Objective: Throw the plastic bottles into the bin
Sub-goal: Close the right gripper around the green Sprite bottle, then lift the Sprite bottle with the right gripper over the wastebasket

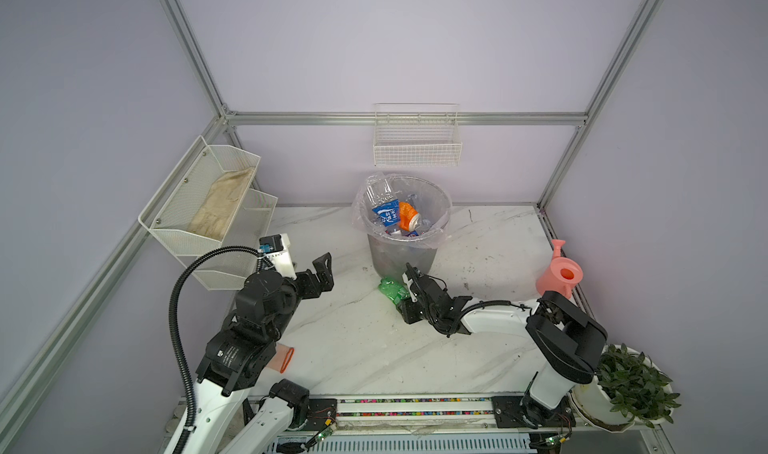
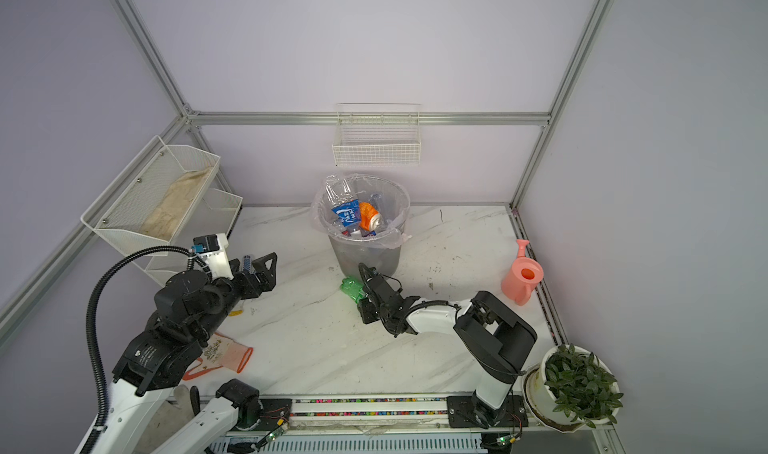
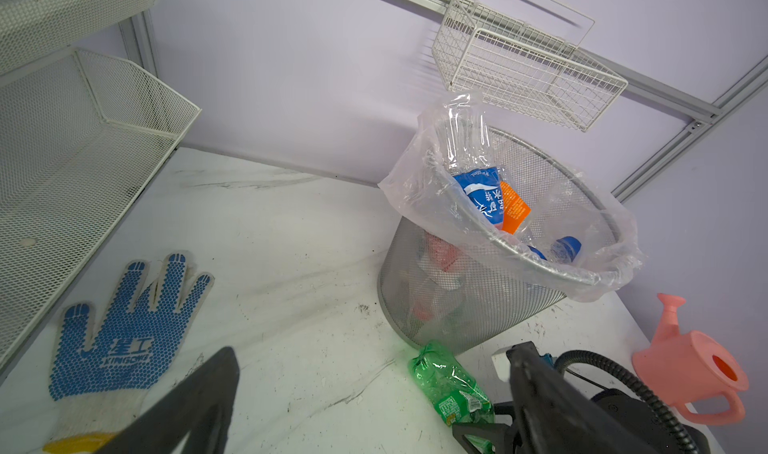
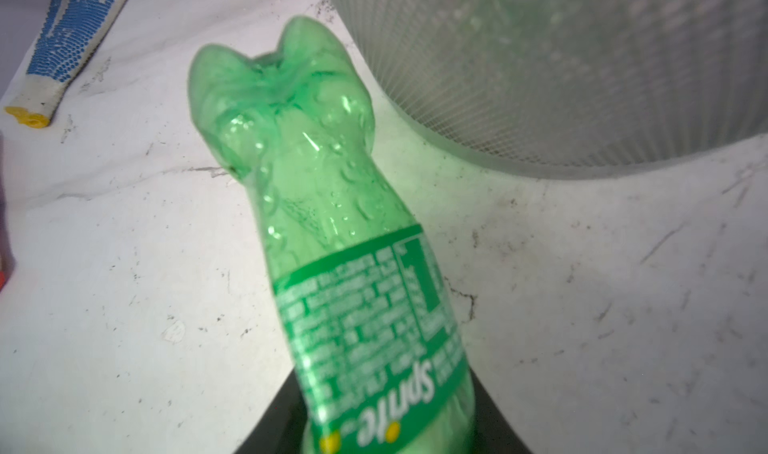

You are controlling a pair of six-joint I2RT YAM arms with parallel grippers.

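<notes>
In both top views the green bottle (image 1: 392,289) (image 2: 352,287) lies on the table (image 1: 353,348) at six o'clock of the bin (image 1: 399,260). It reaches toward eleven o'clock from the right gripper (image 1: 405,297), whose jaws straddle its end; they clamp it. In the left wrist view the left gripper (image 3: 372,360) is spread wide and the glove (image 3: 124,335) bears lettering starting "KING". In the right wrist view the bottle reads "Sprite".
</notes>
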